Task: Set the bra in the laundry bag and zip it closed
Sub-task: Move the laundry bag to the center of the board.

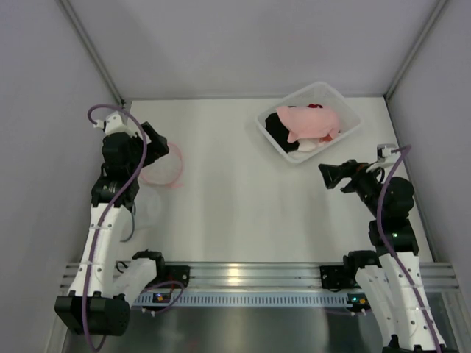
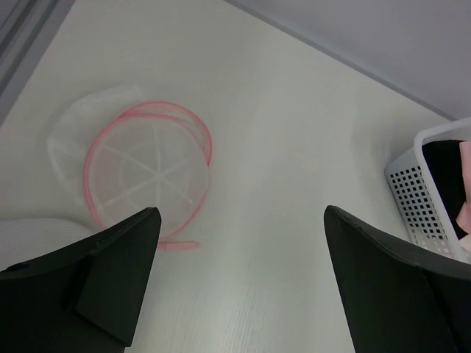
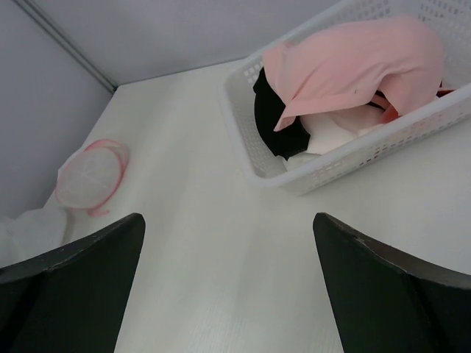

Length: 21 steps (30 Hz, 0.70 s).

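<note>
Left claw (image 2: 241, 217) gapes empty facing the laundry bag (image 2: 147, 173), right claw (image 3: 228, 220) likewise facing the bra (image 3: 346, 66) in its basket (image 3: 368, 158), likely dividing roles.

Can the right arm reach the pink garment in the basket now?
Probably yes: the open right end effector faces the basket nearby, and the pink garment lies on top, uncovered.

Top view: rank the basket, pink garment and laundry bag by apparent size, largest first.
1. basket
2. pink garment
3. laundry bag, unsure: the left arm hides part, so it may match the garment.
</note>
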{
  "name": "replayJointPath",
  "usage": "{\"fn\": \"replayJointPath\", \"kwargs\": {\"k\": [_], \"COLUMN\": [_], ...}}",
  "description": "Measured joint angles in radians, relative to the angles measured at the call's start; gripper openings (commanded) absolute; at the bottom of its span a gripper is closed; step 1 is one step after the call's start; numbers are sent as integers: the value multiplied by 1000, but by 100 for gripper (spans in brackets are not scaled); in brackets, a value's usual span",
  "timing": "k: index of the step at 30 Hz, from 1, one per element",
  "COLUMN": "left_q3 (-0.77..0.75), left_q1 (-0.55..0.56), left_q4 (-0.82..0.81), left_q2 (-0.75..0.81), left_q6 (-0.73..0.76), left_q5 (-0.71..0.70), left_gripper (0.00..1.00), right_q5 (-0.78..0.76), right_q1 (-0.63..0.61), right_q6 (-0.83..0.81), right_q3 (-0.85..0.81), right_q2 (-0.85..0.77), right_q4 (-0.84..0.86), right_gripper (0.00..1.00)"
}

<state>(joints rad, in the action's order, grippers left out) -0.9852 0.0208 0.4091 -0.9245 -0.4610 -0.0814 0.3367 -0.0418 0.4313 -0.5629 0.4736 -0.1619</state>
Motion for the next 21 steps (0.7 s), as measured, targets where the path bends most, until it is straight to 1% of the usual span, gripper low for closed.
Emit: {"fn": "replayJointPath", "kwargs": {"k": [13,17,21], "left_q3": [41,41,2], "left_q1": [0,0,0], "left_q4": [-15,-16,-10], "left_q2": [-4,-52,-177], "left_q6": [76,85,60], "left_q5": [15,11,-33], "left_gripper": [99,99,98], "right_q5": [8,12,24], "right_q1": [0,0,0], "right_q6": [8,10,11], "right_q3": [5,41,53], "right_q2": [56,67,97], "right_q4": [41,93,119], "right_gripper": [99,99,99]}}
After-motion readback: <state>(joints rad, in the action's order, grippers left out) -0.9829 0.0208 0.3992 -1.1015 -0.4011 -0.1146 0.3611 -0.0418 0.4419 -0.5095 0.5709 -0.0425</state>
